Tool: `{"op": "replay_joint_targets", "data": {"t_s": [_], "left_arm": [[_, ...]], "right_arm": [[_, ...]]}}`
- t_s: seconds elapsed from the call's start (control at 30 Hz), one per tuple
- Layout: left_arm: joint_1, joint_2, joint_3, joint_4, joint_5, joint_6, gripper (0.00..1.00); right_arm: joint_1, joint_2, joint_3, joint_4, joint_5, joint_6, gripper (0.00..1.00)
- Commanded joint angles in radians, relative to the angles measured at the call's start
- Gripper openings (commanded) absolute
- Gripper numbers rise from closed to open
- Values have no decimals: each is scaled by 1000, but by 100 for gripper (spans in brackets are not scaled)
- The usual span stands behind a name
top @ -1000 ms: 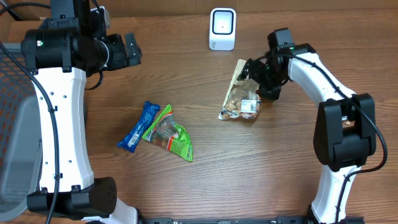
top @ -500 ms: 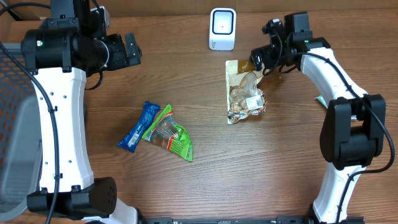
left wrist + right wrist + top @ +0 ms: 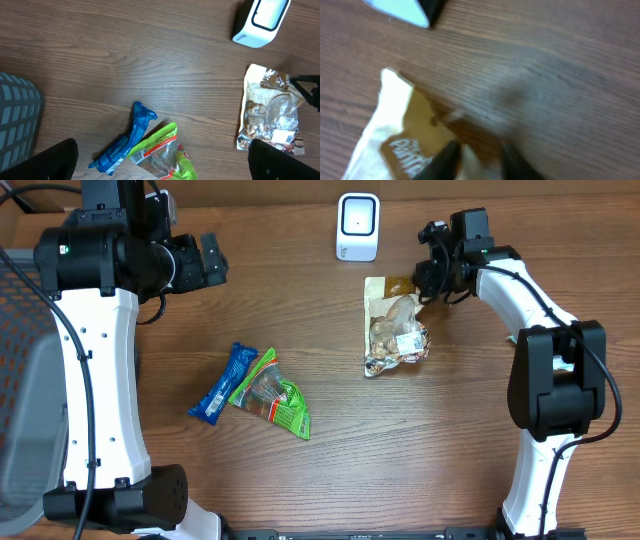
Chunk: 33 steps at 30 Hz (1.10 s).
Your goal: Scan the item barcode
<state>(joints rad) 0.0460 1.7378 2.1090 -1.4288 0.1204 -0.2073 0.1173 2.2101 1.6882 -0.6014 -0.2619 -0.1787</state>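
At the snack bag's (image 3: 393, 330) corner, only wrist view shows right gripper (image 3: 480, 157) narrow, grip unclear; left gripper (image 3: 205, 262) gapes.

Bare brown wooden table (image 3: 400, 460) lies open along the near side and between the clear plastic snack pouch (image 3: 393, 330) and the green triangular packet (image 3: 273, 395). A white boxy scanner (image 3: 357, 226) stands farther back, just left of the pouch.

a cream and clear snack pouch (image 3: 393, 327) of nuts lies flat on the table (image 3: 450, 440), its white barcode label (image 3: 405, 342) face up near the lower end. the white scanner (image 3: 358, 226) stands upright just beyond it, not touching.
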Motion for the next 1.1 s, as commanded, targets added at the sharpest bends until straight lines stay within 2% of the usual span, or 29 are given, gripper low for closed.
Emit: {"op": "replay_joint_targets", "data": {"t_s": [0.0, 0.2, 0.27, 0.3, 0.37, 0.4, 0.47, 0.53, 0.73, 0.93, 1.07], "left_arm": [[0, 2, 14, 0, 3, -6, 100], [0, 1, 14, 0, 3, -6, 100], [-1, 2, 14, 0, 3, -6, 100], [-1, 1, 14, 0, 3, -6, 100], [0, 2, 14, 0, 3, -6, 100], [0, 2, 14, 0, 3, -6, 100], [0, 1, 14, 0, 3, -6, 100], [0, 1, 14, 0, 3, -6, 100], [-1, 2, 14, 0, 3, -6, 100], [0, 2, 14, 0, 3, -6, 100], [0, 2, 14, 0, 3, -6, 100]], "right_arm": [[-22, -12, 24, -43, -1, 166, 4], [-49, -122, 29, -279, -19, 409, 4], [-48, -162, 29, -430, -83, 418, 27], [-45, -171, 29, -490, -93, 415, 35], [-40, -179, 29, -593, -99, 359, 60], [-40, -179, 29, -613, -99, 324, 70], [-40, -179, 29, -623, -98, 260, 81], [-47, -179, 29, -567, -98, 190, 99], [-53, -135, 28, -328, -99, 163, 100], [-4, -39, 28, -334, -213, 98, 100], [55, -21, 28, -347, -217, 94, 100]]}}
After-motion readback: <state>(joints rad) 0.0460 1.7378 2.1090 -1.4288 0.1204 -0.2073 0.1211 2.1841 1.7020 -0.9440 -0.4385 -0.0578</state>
